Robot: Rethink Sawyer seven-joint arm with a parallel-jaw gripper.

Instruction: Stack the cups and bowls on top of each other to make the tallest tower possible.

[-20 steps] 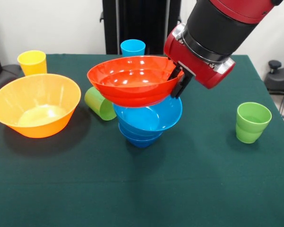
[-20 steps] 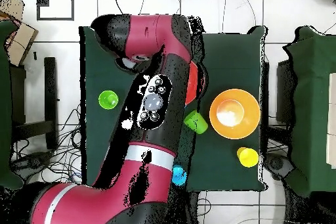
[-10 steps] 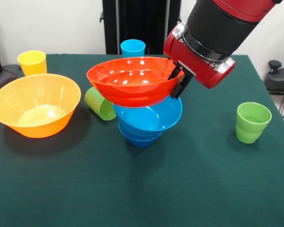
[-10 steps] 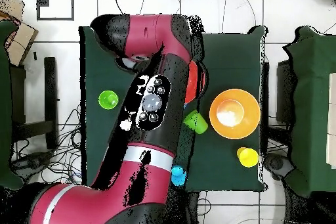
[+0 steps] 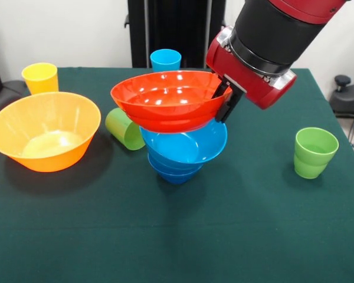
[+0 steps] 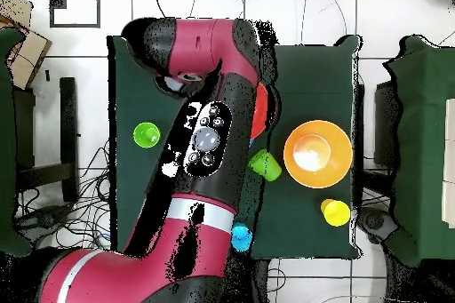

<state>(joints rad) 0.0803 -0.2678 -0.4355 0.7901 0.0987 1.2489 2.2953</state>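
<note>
Tool, upper centre-right of frame, clamped on the right rim of the orange-red bowl, which is held above nested blue bowls mid-table; yellow-orange bowl stands left, apart.

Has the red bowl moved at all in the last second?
Yes, slightly. In the front view the orange-red bowl, held at its rim by the gripper, has shifted a little rightward over the unmoving blue bowls.
</note>
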